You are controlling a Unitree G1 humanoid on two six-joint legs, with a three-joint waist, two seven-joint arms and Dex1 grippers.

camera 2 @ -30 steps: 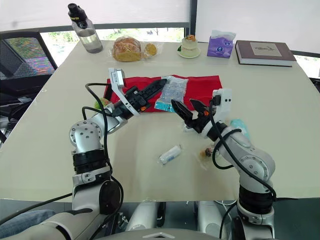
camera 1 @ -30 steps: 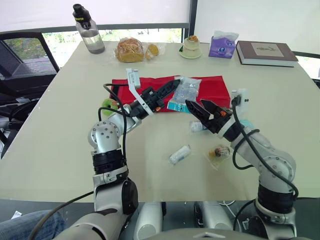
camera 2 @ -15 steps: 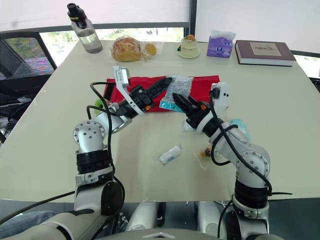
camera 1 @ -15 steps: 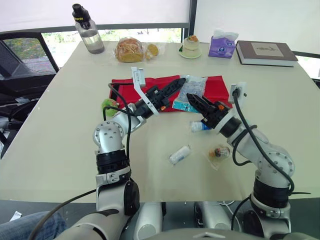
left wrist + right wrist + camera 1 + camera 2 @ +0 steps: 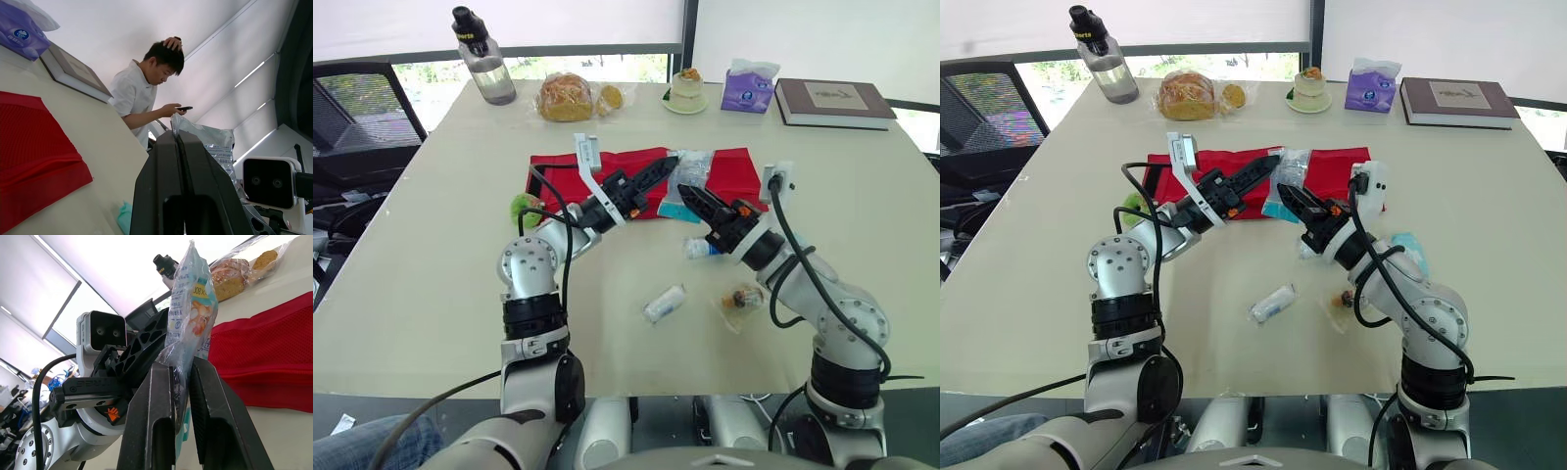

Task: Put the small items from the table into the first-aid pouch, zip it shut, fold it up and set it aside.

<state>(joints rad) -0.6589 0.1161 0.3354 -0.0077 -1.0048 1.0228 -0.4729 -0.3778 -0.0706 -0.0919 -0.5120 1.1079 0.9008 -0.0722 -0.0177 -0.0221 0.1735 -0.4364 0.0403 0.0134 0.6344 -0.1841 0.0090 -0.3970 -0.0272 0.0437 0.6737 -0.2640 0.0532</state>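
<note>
Because the clear plastic packet is thin, crinkly film around soft contents, it looks light, limp and slippery, and is probably best pinched at a sealed edge. It hangs just above the red first-aid pouch, which lies flat on the table. The left gripper and the right gripper both have their fingers closed on it. Its blue-and-orange print is too small to read.

- One red pouch is counted at centre.
- One clear packet is seen.
- One bottle, one book and one tissue pack are seen along the top.
</note>
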